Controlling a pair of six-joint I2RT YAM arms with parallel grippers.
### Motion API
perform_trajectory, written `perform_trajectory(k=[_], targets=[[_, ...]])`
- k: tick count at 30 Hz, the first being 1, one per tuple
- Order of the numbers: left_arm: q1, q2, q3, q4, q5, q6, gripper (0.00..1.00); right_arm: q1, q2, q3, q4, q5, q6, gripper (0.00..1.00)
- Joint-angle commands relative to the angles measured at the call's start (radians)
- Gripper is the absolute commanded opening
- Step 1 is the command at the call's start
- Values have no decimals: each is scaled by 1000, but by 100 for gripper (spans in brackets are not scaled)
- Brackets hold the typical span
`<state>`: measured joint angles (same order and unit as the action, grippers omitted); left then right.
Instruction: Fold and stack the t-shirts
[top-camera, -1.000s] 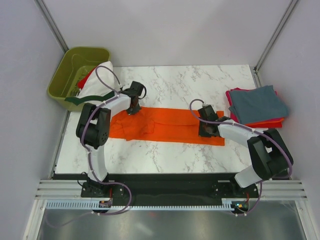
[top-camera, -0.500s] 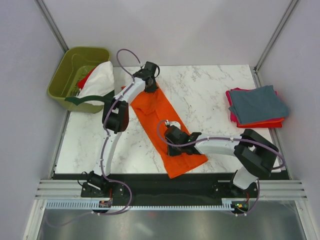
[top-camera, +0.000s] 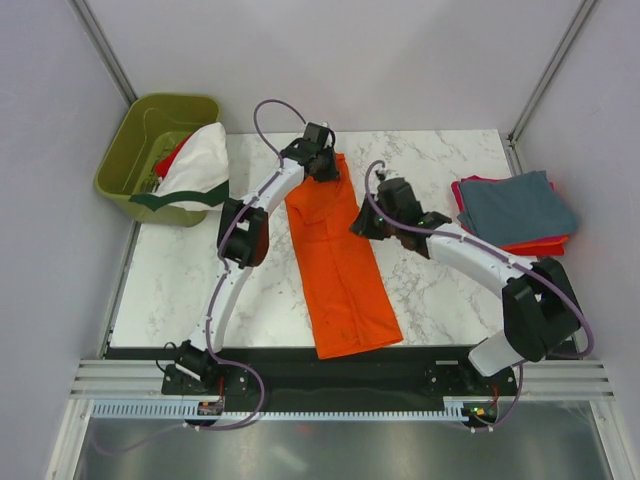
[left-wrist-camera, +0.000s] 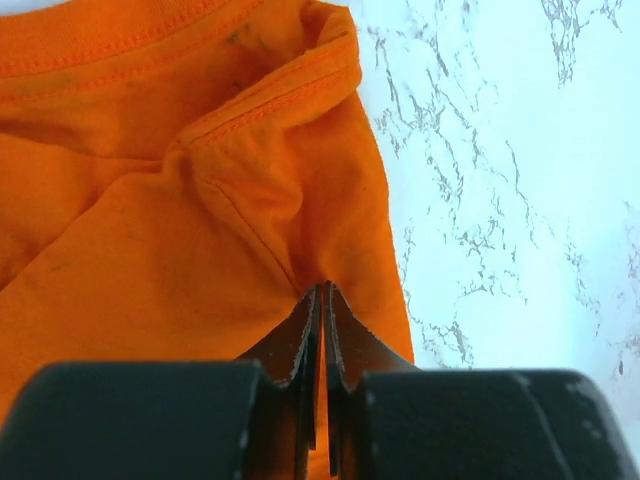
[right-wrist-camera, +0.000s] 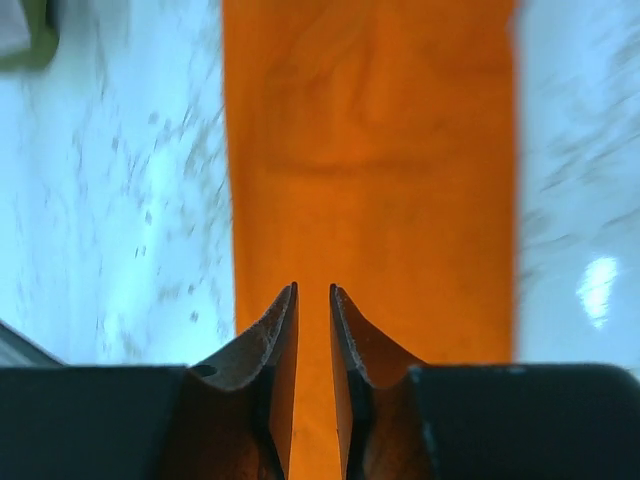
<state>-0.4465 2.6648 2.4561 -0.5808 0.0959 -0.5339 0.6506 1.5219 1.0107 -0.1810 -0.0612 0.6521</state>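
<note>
Down table (top-camera: 440, 165) centre, orange shirt (top-camera: 340, 270) lies as long strip, collar end far. Left gripper (left-wrist-camera: 322, 290) pinched shut on cloth near collar; right gripper (right-wrist-camera: 312, 292) slightly parted, empty, above strip. We'd release cleanly, grip near-end corners, fold squarely toward collar, edges aligned

We read no text, label, brand, number or sign in any of the three views. The orange t-shirt (top-camera: 340, 260) carries no print or visible tag. The stack of folded t-shirts (top-camera: 515, 210) and the white t-shirt with dark green trim (top-camera: 195, 165) show plain cloth only. The olive-green bin (top-camera: 112, 165), the marble table (top-camera: 430, 165) and the arm housings show no legible marking at this resolution.
</note>
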Motion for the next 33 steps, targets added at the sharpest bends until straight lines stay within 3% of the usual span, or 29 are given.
perform_trajectory(k=[1, 3, 7, 11, 14, 21, 28, 33], targets=[[11, -86, -17, 70, 30, 22, 10, -138, 19, 75, 14, -52, -61, 27], [18, -155, -118, 108, 24, 18, 12, -224, 64, 113, 21, -157, -74, 36], [46, -328, -276, 168, 47, 29, 16, -299, 242, 263, 43, -248, -104, 44], [58, -543, -507, 216, -28, -1, 21, -371, 426, 409, 83, -330, -112, 54], [63, -620, -652, 292, -91, -38, 25, -413, 584, 552, 80, -420, -94, 61], [107, -649, -785, 404, -94, -129, 24, -445, 923, 883, 80, -558, -39, 58], [161, -666, -894, 479, -79, -115, 24, -445, 1089, 1002, 204, -680, 91, 58], [193, -689, -990, 530, -61, -104, 24, -439, 1169, 1068, 207, -669, 138, 54]])
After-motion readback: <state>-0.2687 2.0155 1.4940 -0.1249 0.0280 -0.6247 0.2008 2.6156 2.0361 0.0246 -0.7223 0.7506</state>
